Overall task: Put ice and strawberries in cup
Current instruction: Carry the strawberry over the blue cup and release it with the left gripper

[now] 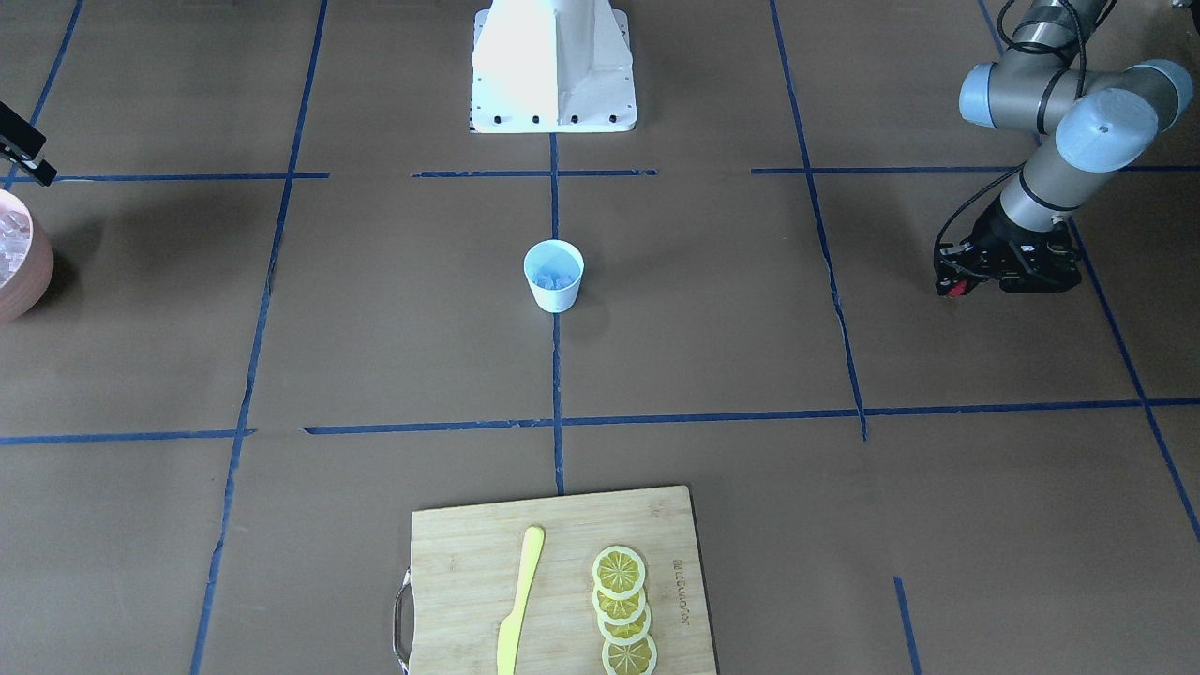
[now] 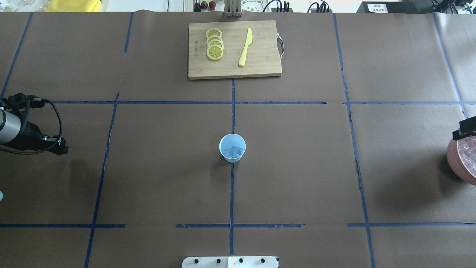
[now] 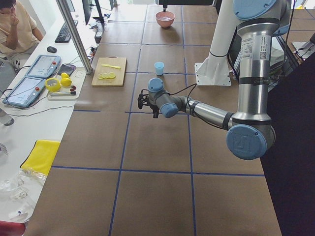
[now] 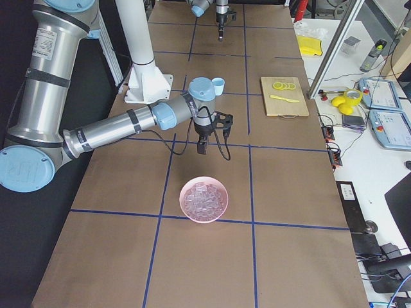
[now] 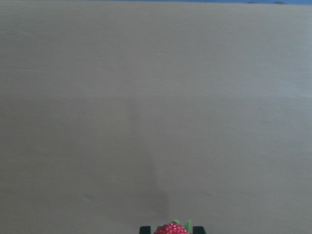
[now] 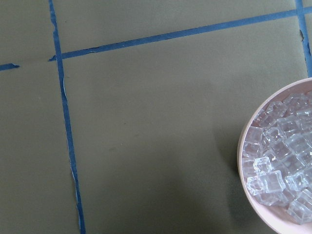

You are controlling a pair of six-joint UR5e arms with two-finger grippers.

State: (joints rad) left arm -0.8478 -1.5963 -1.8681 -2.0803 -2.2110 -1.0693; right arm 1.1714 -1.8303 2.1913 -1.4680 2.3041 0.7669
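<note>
Stretching out low and nearly level, the left arm (image 3: 206,112) bends its wrist down so the left jaws point at the desk (image 2: 167,167). They are clenched on the strawberry (image 5: 171,229), which sits between two black fingertips (image 5: 145,229) at the bottom edge of the wrist view. Only its top shows: bright red, dotted with pale seeds, with a bit of green leaf.

The right arm (image 4: 115,131) also reaches out with its wrist turned down. Its jaws hang over the desk, with the pinkish bowl (image 4: 204,219) near and slightly below them. Both fixed table views cut off the right jaws at the frame edge and the wrist view shows no fingers, but the view from the right shows them wide open.

The cup (image 2: 232,147) stands upright between the two sets of jaws, well apart from each. It is white, tapered and pale blue inside, with a few clear cubes of ice (image 2: 233,151) at its bottom. More ice, glassy and heaped, fills the bowl. Brown paper crossed by blue tape lines covers the desk.
</note>
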